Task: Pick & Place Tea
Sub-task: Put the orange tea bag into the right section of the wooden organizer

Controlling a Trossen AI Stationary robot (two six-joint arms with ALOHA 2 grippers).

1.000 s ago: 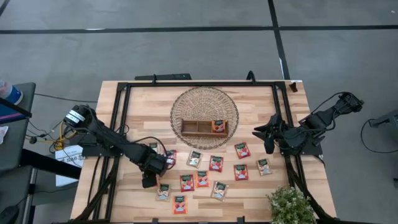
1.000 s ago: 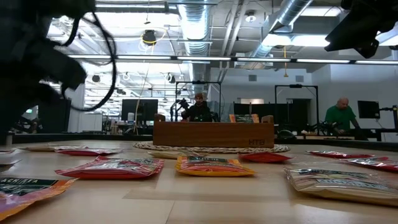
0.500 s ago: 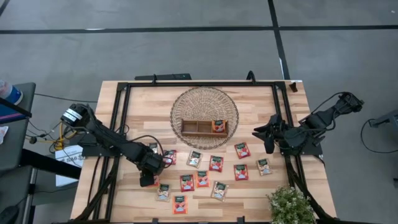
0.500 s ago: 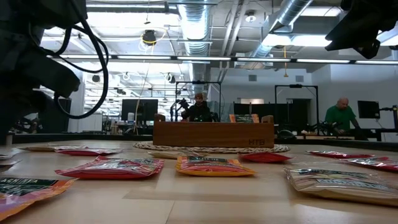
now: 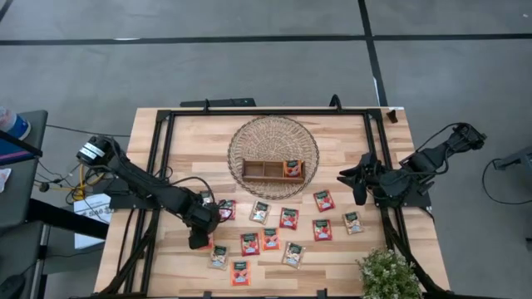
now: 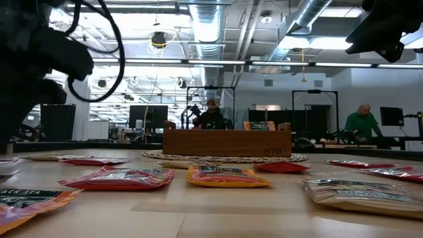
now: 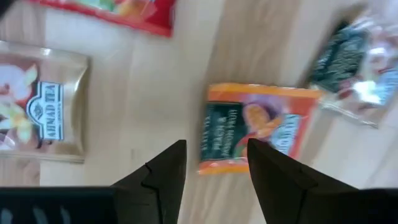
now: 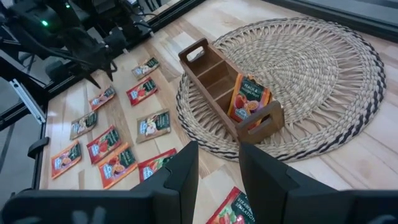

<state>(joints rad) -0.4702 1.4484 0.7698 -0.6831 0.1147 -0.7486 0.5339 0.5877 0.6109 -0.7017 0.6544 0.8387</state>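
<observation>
Several small tea sachets [image 5: 288, 218], red, orange and pale with dark-green tops, lie flat on the table's near half. One orange sachet [image 5: 292, 168] stands in the right compartment of the brown wooden tray [image 5: 262, 170] on the round wicker basket [image 5: 274, 137]. My left gripper [image 5: 202, 226] is open over the near-left sachets. In its wrist view its fingers [image 7: 168, 168] stand at either side of the end of an orange sachet [image 7: 255, 127]. My right gripper [image 5: 359, 181] is open, raised at the table's right side and pointing toward the tray [image 8: 227, 87].
Black frame rails [image 5: 162, 158] run along the table's left, far and right sides. A potted plant [image 5: 386, 274] stands at the near right corner. A pale sachet [image 7: 40, 115] and a dark-green-topped one [image 7: 354, 68] lie beside the orange one. People sit in the room beyond [image 6: 362, 122].
My left arm's elbow has swung a little toward the table's left edge while its gripper stayed over the near-left sachets. The sachets lie as before.
</observation>
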